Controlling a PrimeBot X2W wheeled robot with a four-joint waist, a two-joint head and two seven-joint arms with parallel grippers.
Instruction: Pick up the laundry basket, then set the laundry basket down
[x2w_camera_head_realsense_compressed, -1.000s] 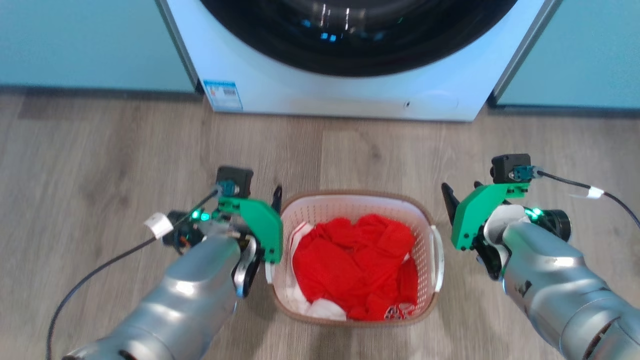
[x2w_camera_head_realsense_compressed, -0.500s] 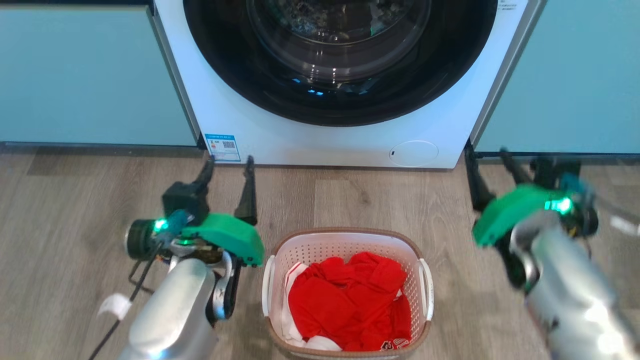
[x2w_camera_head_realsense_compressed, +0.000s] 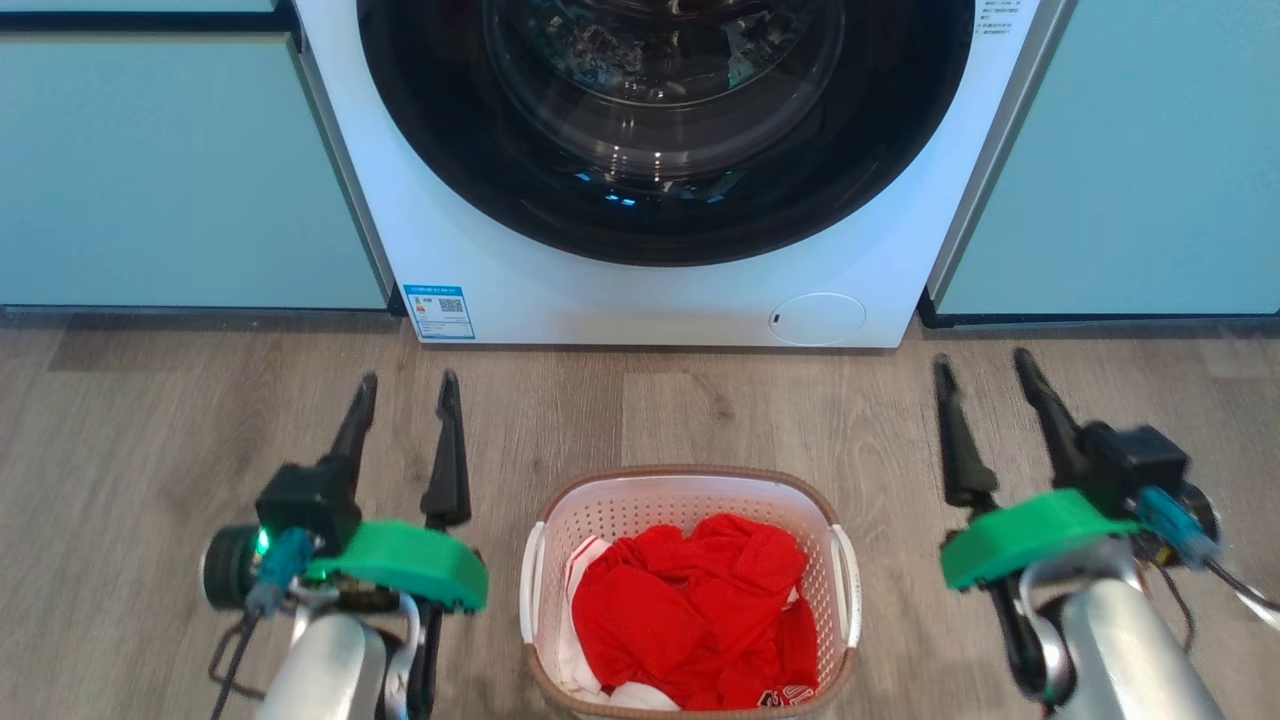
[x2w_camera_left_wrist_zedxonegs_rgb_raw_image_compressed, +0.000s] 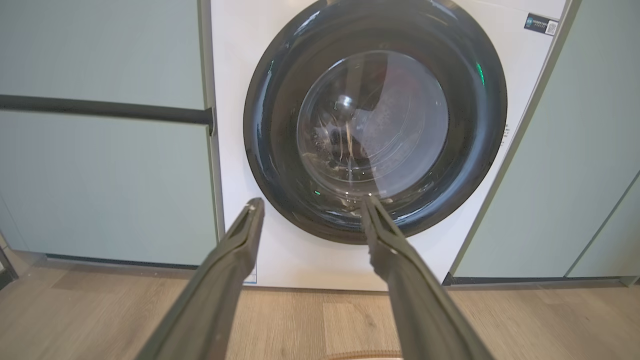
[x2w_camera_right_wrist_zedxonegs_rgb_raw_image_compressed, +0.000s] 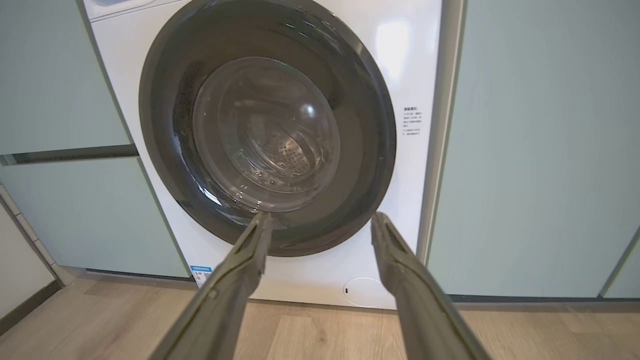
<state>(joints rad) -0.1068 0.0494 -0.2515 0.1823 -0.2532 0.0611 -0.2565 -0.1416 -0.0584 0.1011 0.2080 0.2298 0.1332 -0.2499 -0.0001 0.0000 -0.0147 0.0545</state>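
Where wood-grain floor (x2w_camera_head_realsense_compressed: 700, 410) lies, perforated rounded laundry basket (x2w_camera_head_realsense_compressed: 640, 512); crumpled red cloth (x2w_camera_head_realsense_compressed: 690, 610)

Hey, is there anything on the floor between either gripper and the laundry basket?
Nothing visible. The laundry basket sits on the wooden floor between the two arms. The left gripper and right gripper, both open, point toward the washing machine, with bare floor between each and the basket.

The right hand (x2w_camera_right_wrist_zedxonegs_rgb_raw_image_compressed: 321, 216) pointed straight at the white washing machine (x2w_camera_right_wrist_zedxonegs_rgb_raw_image_compressed: 405, 65), its two dark fingers (x2w_camera_right_wrist_zedxonegs_rgb_raw_image_compressed: 235, 280) spread wide, nothing between them. The round dark door (x2w_camera_right_wrist_zedxonegs_rgb_raw_image_compressed: 265, 130) was shut, pale green cabinets (x2w_camera_right_wrist_zedxonegs_rgb_raw_image_compressed: 540, 150) flanked the machine, and wooden floor (x2w_camera_right_wrist_zedxonegs_rgb_raw_image_compressed: 100, 325) ran below.
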